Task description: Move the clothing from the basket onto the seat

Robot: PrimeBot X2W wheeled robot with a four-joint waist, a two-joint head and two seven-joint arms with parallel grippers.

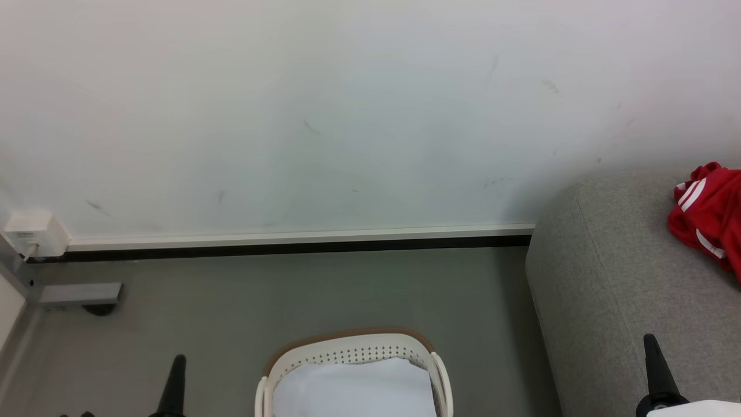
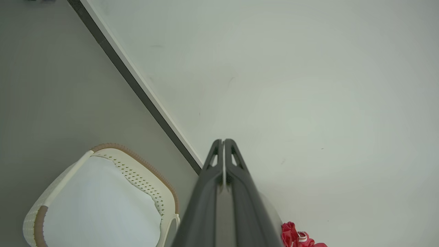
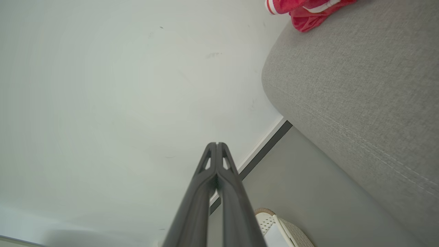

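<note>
Red clothing (image 1: 709, 217) is lying bunched on top of the grey seat (image 1: 608, 278), at 3 o'clock in the head view, close to the wall (image 1: 347, 116). Basket (image 1: 353, 352) is standing on the floor (image 1: 289, 289) at 6 o'clock, near the seat's rounded corner. Its visible interior is showing white with no red, though its near part is cut off. Left jaws are pointing up at 7 o'clock and right jaws at 5 o'clock, before the seat's front. Both pairs are pressed together and gripping nothing, as the wrist views confirm. Judgement: the arms are sitting parked either side of the basket because nothing is left to carry. Transfer is looking complete, pending a check of the basket's hidden part.
</note>
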